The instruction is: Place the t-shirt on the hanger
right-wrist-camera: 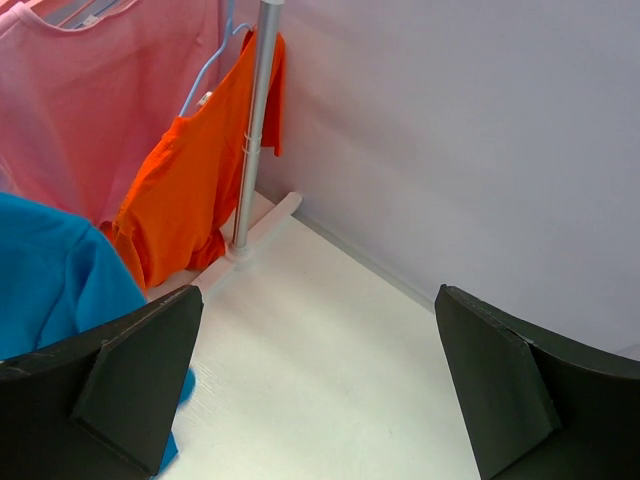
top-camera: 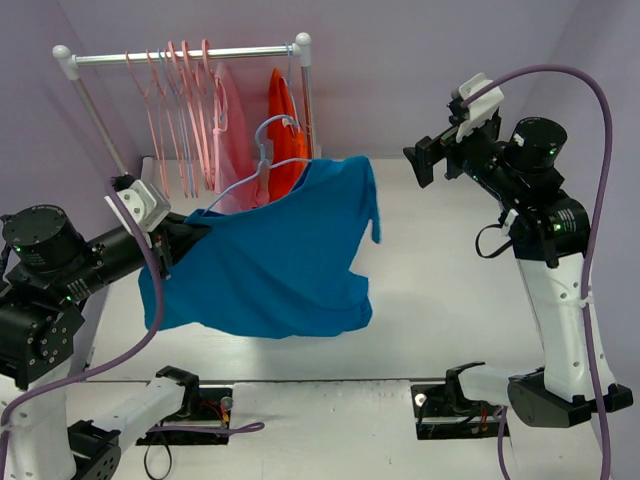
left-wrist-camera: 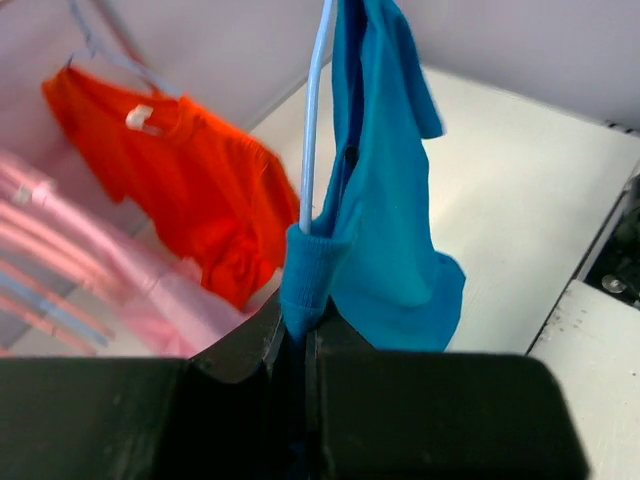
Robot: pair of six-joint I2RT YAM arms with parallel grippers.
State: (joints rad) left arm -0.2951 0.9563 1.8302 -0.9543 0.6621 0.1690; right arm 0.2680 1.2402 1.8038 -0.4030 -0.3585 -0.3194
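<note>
The bright blue t-shirt hangs in the air over the table, draped on the pale hanger, whose hook rises near the rack. My left gripper is shut on the shirt's left edge. In the left wrist view a fold of the t-shirt is pinched between the jaws of the left gripper, and the hanger wire runs down into that fold. My right gripper is open and empty, to the right of the shirt and apart from it. The right wrist view shows the right gripper over bare table, with the t-shirt at its left.
A white clothes rack stands at the back left with pink hangers, a pale pink garment and an orange garment. Its right post stands near the orange garment. Purple walls close in the table.
</note>
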